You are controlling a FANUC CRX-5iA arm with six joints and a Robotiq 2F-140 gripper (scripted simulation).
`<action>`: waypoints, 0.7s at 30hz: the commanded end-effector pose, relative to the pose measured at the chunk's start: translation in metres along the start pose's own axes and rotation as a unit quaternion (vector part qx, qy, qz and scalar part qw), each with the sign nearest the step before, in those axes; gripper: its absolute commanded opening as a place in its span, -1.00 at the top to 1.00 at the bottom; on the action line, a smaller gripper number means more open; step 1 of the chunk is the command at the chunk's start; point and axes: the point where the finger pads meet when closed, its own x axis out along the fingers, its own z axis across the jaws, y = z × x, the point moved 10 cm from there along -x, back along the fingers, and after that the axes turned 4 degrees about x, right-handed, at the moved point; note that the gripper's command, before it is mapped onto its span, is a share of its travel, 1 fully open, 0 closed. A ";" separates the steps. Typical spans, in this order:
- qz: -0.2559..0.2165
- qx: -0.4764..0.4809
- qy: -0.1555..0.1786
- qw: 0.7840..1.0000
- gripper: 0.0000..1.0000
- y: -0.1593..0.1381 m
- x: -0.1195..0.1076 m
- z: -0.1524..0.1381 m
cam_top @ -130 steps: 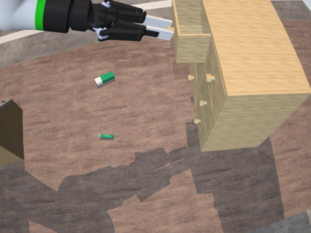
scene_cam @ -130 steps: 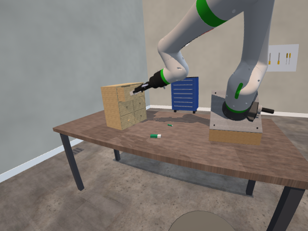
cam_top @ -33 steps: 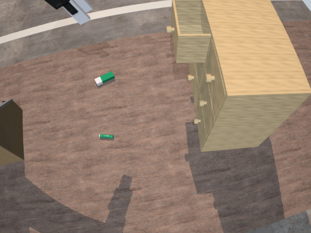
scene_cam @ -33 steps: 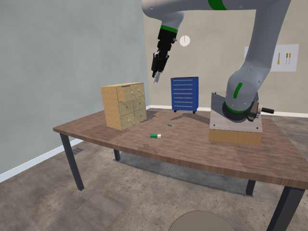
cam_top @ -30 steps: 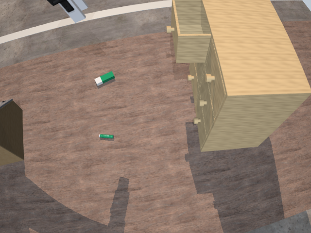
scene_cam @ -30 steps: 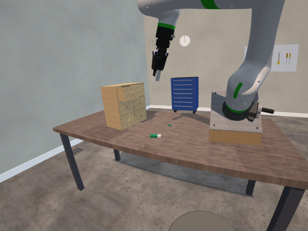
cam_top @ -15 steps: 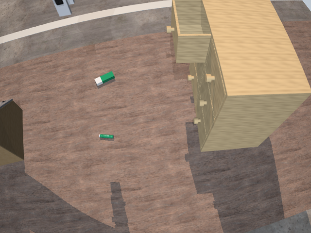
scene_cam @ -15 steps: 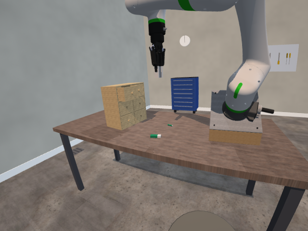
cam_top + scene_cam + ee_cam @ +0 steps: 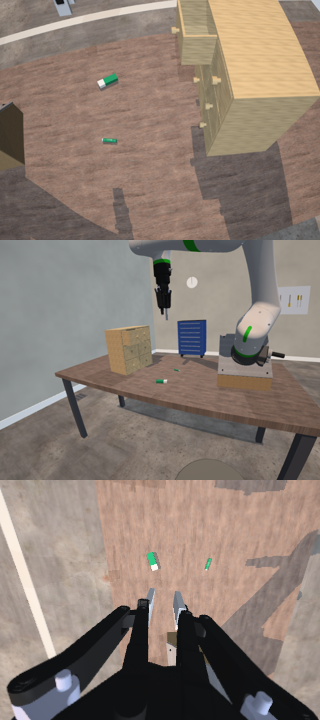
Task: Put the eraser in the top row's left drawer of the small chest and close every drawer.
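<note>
A: Top view, item one?
B: Eraser, green sleeve with a white end, flat on the worktop. Long axis slanted, white end toward the lower left. The end effector barely enters this view, so no bearing from it can be read here. Item two: small chest, its top-row left drawer pulled out, tray open to the sky. Item three: a small green cylinder, not wanted, apart from the eraser.

A: Exterior view?
B: End effector high above the worktop, pointing down, fingers narrowed, nothing between them. Eraser lies far below it and nearer the camera; chest below and to its left in this view.

A: Wrist view?
B: End effector, fingers nearly together with a thin gap, carrying nothing. Eraser sits ahead of the fingertips, slightly left of the gap, long axis running roughly up the frame with a small tilt. Cylinder ahead and to the right.

A: Bearing for the next move?
B: My judgement: a long descent, a short advance, fingers spread wider and set across the eraser's short sides.
</note>
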 end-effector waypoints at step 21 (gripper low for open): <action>-0.003 0.269 0.007 0.963 0.60 0.023 0.077 -0.019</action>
